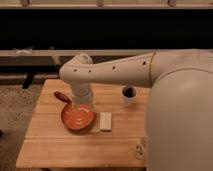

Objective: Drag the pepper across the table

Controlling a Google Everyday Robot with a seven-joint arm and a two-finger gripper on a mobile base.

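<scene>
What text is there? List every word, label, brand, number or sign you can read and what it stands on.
None can be read.
The table, pepper, orange bowl, cup, white block: no markings show.
The gripper, high over the bowl beside the pepper: no label shows.
Small pale thing at the table's near edge: too blurred to tell.

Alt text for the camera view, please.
A robot arm reaches from the right over a wooden table, its gripper high over the far rim of an orange-red bowl, close to a small dark-red pepper lying at the bowl's far left. A pale flat block lies right of the bowl; a white cup stands farther back.
</scene>
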